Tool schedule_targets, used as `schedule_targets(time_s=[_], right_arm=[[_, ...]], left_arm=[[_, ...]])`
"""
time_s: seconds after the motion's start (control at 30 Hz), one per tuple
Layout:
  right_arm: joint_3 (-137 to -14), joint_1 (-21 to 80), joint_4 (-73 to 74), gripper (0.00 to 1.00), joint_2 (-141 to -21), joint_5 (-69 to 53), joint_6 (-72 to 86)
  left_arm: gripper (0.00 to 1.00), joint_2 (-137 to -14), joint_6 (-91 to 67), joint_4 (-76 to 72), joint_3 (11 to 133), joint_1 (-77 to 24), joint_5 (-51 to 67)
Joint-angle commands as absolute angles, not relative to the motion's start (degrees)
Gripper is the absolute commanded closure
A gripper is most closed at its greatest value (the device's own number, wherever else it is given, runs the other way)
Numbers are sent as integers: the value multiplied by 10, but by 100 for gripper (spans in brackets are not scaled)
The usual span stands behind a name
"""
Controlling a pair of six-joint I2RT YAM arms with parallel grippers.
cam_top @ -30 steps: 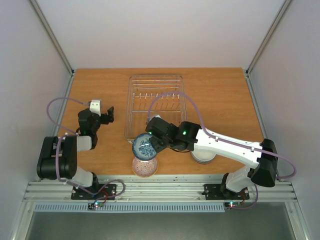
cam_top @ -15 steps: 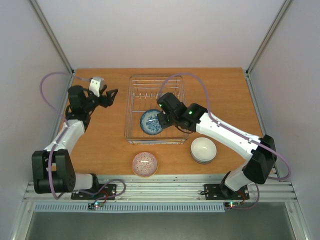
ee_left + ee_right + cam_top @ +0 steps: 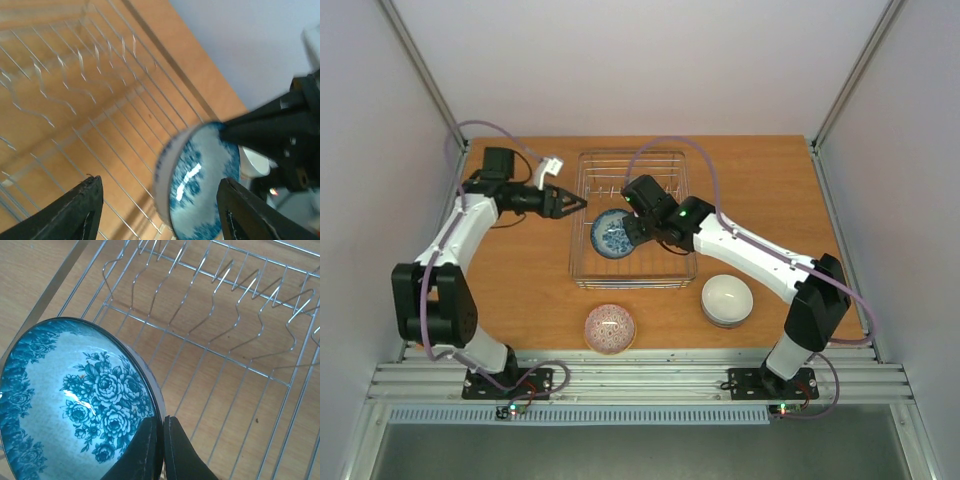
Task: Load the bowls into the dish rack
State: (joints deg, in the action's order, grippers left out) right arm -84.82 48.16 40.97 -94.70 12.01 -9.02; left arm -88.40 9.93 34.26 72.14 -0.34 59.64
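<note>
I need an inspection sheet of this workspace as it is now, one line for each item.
Surface: wooden table, no spill seen.
Job's things: dish rack holds only the blue-and-white bowl, tilted on edge; pink-patterned bowl and white bowl stand on the table.
Clutter: nothing seen.
Grippers: right gripper shut on the blue-and-white bowl's rim; left gripper open, beside the rack's left side.
Cables: purple cables loop over both arms, one above the rack.
Surroundings: white walls, metal frame posts.
</note>
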Motion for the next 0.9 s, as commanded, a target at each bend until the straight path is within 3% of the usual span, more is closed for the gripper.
schedule_targets(time_s=[0.0, 0.27, 0.7, 0.73, 0.77, 0.8, 0.83, 0.87], right_arm=[[-891, 482, 374, 99, -960, 125, -101], [-912, 482, 377, 99, -980, 141, -110], [-883, 485, 355, 99, -938, 88, -98], [-882, 487, 355, 99, -934, 87, -98], [-881, 487, 354, 99, -932, 86, -98], [-881, 488, 354, 99, -932, 85, -98], [-880, 488, 354, 99, -931, 85, -99], [-879, 488, 354, 99, -931, 85, -99]], left_arm=[[34, -919, 172, 497, 743, -39, 619], [31, -958, 228, 560, 757, -74, 619], [36, -972, 164, 474, 732, -103, 517], [39, -973, 160, 468, 730, -104, 509], [47, -974, 152, 462, 729, -105, 503], [65, -976, 148, 456, 728, -105, 497], [90, -978, 141, 451, 728, -105, 489], [98, -979, 135, 446, 729, -105, 481]])
